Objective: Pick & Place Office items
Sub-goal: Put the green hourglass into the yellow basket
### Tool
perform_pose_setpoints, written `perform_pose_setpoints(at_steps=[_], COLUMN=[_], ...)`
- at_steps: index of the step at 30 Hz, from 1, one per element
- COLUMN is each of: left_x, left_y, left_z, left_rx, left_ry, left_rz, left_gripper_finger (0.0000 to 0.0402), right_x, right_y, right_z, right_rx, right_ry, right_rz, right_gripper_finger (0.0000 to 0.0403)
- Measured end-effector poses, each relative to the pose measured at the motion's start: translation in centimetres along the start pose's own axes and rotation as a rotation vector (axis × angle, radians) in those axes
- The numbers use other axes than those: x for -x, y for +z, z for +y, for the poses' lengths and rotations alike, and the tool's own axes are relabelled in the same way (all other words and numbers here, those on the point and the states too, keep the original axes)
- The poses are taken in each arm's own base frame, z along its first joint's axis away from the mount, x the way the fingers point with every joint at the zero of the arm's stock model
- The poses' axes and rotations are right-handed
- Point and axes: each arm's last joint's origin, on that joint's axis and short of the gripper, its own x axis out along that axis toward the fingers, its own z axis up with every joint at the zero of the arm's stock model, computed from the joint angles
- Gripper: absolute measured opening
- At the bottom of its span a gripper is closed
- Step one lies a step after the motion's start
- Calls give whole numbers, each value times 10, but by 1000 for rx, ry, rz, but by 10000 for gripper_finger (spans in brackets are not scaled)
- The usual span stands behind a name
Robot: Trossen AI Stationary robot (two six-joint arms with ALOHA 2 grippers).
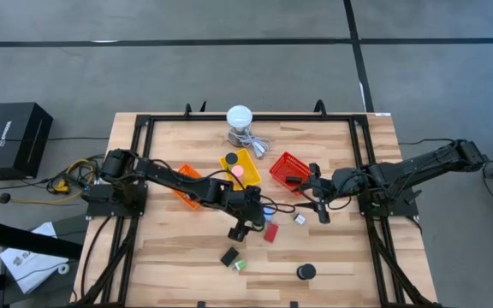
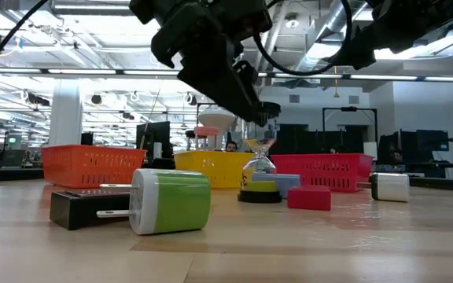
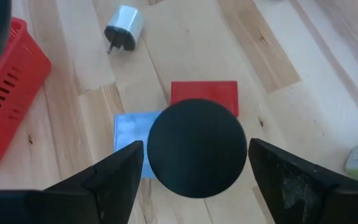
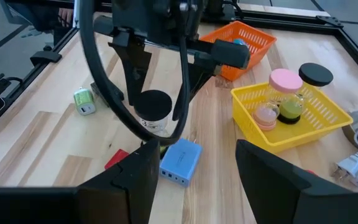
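A small sand timer with black end caps (image 4: 153, 111) stands upright on its lower cap on the table (image 2: 259, 196), next to a light-blue block (image 3: 129, 134) and a red block (image 3: 204, 94). My left gripper (image 3: 196, 155) is open and points down over the timer, one finger on each side of its black top cap (image 3: 197, 148). My right gripper (image 4: 194, 180) is open and empty, hovering near the red basket (image 1: 288, 169). A white plug (image 3: 123, 26), a green-and-white plug (image 2: 170, 201), a black bar (image 2: 85, 207) and a black disc (image 1: 305, 272) lie loose. My left gripper comes from above, pointing down, with its fingers (image 3: 114, 177) close on either side of the timer's top cap (image 3: 160, 149). A thin gap shows at one finger. Whether the other finger touches, I cannot tell. The timer stands on the table.
The yellow basket (image 4: 319, 121) holds a pink-capped timer (image 4: 284, 81) and a black-capped one (image 4: 314, 73). The orange basket (image 1: 188, 184) sits left of it, under my left arm. A white round-topped device (image 1: 240, 118) with a grey cable stands at the far edge. Bare wood lies toward the near edge.
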Motion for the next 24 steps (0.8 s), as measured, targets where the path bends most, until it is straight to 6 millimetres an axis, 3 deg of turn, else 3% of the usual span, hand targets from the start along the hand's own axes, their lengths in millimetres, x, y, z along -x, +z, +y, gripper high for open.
perform_pose_setpoints(at_steps=[11, 24], left_x=[0, 13], left_y=[1, 6], left_z=[4, 7], left_rx=[11, 13], left_ry=[9, 32], left_rz=[-18, -49], left_gripper_finger=[236, 220], right_x=[0, 0], right_y=[0, -1], right_z=[0, 0], right_rx=[0, 1], right_ry=[0, 0], right_rz=[1, 8], right_gripper_finger=[202, 202])
